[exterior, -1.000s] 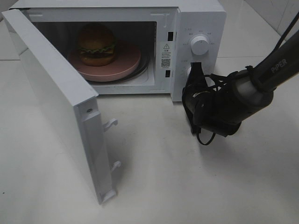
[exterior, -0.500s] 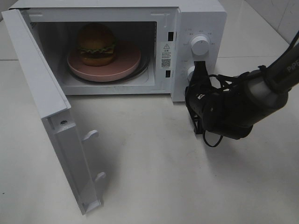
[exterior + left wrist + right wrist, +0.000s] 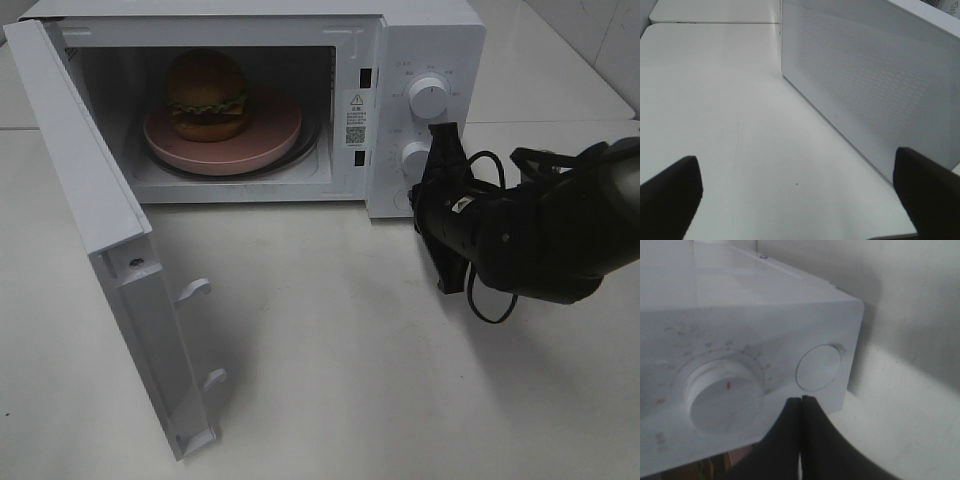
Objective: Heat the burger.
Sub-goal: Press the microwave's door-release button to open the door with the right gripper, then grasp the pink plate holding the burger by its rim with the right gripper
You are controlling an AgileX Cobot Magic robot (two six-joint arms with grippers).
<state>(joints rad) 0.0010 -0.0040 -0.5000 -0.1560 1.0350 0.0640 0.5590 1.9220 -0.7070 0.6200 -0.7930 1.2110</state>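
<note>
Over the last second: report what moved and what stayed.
The microwave door swung wider open. The shut right gripper drew back rightward from the control panel. The burger stayed on the pink plate inside; nothing was grasped or released.

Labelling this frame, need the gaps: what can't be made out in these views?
- Control panel markings: too small in exterior high, blurred in right wrist.
- Warning label text: too small in exterior high.
- Right gripper: jaws shut; contact with the panel unclear in both views.
- Left gripper: absent from exterior high; left wrist view's edge cuts off all but two fingertips.
- Burger: far side hidden by its own bulk.
</note>
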